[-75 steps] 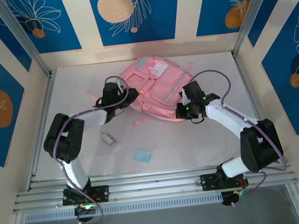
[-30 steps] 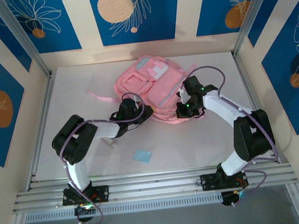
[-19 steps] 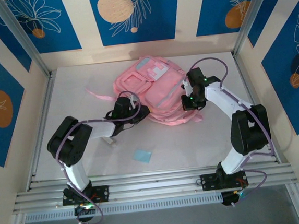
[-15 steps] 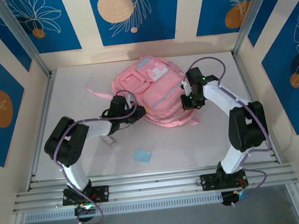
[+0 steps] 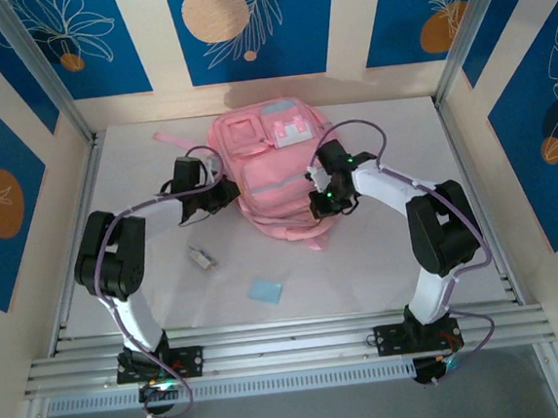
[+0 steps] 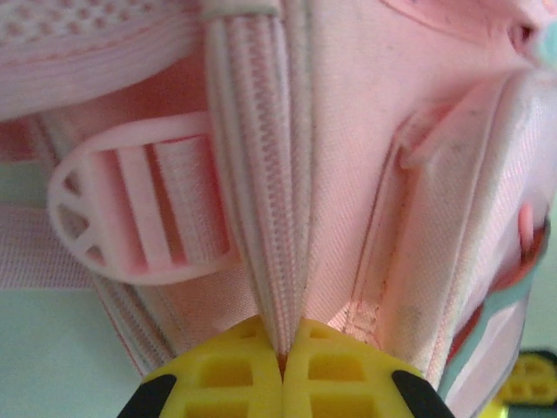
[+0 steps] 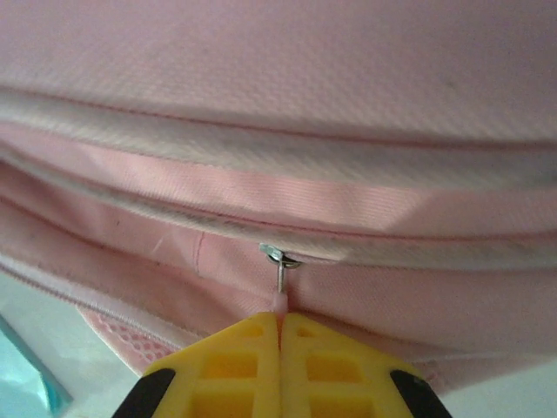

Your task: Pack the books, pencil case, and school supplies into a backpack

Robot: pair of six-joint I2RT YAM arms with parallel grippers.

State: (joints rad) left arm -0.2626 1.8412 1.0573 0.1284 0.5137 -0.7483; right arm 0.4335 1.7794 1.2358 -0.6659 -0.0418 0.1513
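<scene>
The pink backpack (image 5: pixel 273 165) lies flat on the white table (image 5: pixel 391 258), and the two claws hold it from both sides. The left claw (image 5: pixel 227 195) is at the left edge of the bag. Its yellow fingers (image 6: pixel 218 374) are pressed together and clamp a ribbed pink strap (image 6: pixel 261 174), which runs straight away from the fingertips. A pale plastic buckle (image 6: pixel 130 213) sits just to the left of this strap, a little beyond the tips. The right claw (image 5: pixel 318 206) is at the right side of the bag. Its fingers (image 7: pixel 331 357) are also together, and they pinch the small pink tab of a zipper pull (image 7: pixel 280 270). The metal ring of the pull stands just beyond the tips, hooked on a zipper line that crosses from side to side in front of this claw. A small light-blue pad (image 5: pixel 265 290) lies on the table behind both claws, toward the arm bases and well apart from the bag. A small greyish packet (image 5: pixel 201 258) lies behind the left claw, nearer to it than the pad is. A loose pink strap end (image 5: pixel 168 140) lies beyond the left claw, at the far left corner of the bag.
</scene>
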